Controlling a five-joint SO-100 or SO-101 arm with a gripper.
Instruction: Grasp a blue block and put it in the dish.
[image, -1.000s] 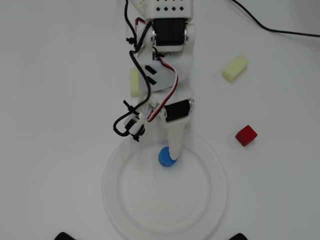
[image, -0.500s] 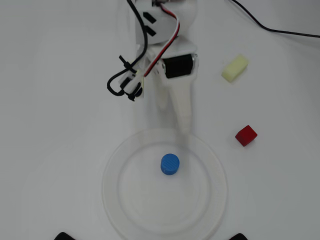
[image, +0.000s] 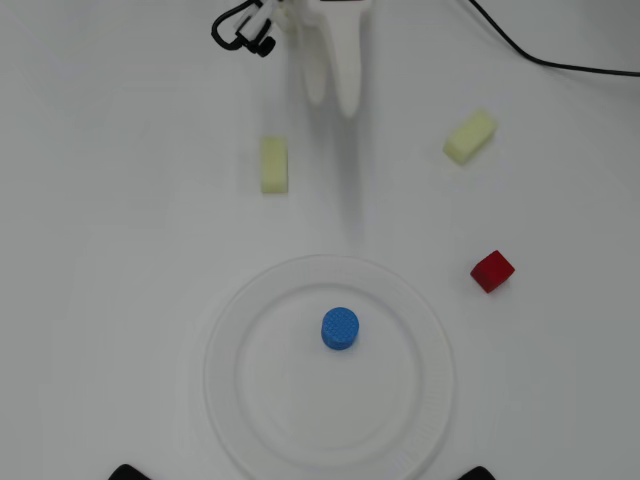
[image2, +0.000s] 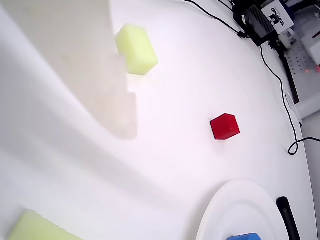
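Observation:
The blue block (image: 340, 329) is a small blue cylinder standing upright near the middle of the dish (image: 232, 400), a large white plate at the front centre of the overhead view. In the wrist view only the block's top edge (image2: 243, 236) shows at the bottom, on the dish (image2: 222, 212). My gripper (image: 332, 100) is at the back of the table, far from the dish, with its white fingers close together and nothing between them. One blurred finger (image2: 119, 97) fills the upper left of the wrist view.
A red cube (image: 492, 270) (image2: 224, 126) lies right of the dish. Two pale yellow blocks lie behind it, one at the left (image: 274, 165) (image2: 35, 227) and one at the right (image: 470, 136) (image2: 136, 49). A black cable (image: 540, 55) runs at the back right.

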